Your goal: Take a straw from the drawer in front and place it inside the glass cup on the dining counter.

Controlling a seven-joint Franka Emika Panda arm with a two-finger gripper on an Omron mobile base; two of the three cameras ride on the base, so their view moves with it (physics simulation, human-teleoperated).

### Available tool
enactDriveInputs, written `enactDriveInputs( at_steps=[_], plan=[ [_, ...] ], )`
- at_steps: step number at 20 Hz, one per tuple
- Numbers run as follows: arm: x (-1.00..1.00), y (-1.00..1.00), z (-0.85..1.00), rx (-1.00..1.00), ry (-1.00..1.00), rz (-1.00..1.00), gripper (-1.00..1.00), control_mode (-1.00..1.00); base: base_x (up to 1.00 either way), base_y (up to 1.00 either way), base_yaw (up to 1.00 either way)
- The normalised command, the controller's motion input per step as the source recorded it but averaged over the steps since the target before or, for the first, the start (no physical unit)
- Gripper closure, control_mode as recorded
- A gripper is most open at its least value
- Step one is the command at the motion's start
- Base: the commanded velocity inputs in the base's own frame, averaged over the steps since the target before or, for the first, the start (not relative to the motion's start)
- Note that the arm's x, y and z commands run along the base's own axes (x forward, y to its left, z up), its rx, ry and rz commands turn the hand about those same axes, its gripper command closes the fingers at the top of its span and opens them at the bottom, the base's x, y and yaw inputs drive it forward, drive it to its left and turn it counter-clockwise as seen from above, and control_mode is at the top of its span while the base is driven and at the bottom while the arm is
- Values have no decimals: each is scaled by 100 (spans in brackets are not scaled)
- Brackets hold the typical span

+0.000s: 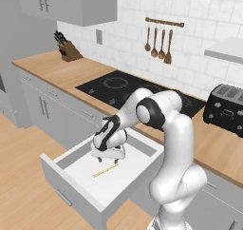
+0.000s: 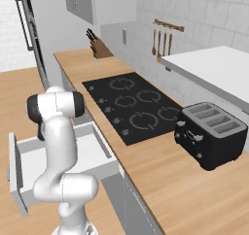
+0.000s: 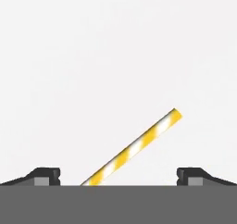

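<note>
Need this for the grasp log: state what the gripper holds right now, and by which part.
Nothing is held. The gripper is open above the straw, which lies flat on the white floor of the open drawer; in the hand view the straw lies between the spread fingertips, untouched.

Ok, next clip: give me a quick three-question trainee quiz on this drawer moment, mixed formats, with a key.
1. True or false: the gripper is closed on the straw.
2. Multiple choice: where does the straw lie? A) on the cooktop; B) on the white floor of the open drawer; C) on top of the toaster.
3. Fill in: in the hand view the straw shows stripes of yellow and ____.

Key: 1. False, the jaws stand wide open above it, with the straw flat on the drawer floor. 2. B. 3. white.
</note>
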Motion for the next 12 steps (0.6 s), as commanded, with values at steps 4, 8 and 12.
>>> enactDriveInputs(
  at_steps=[4,8,12],
  plan=[
    [0,-26,-8,-3,2,-17,-100,-100,0,0,0],
    [0,-23,-14,-2,3,-17,-100,-100,0,0,0],
    [0,-21,-16,-2,4,-17,-100,-100,0,0,0]
  ],
)
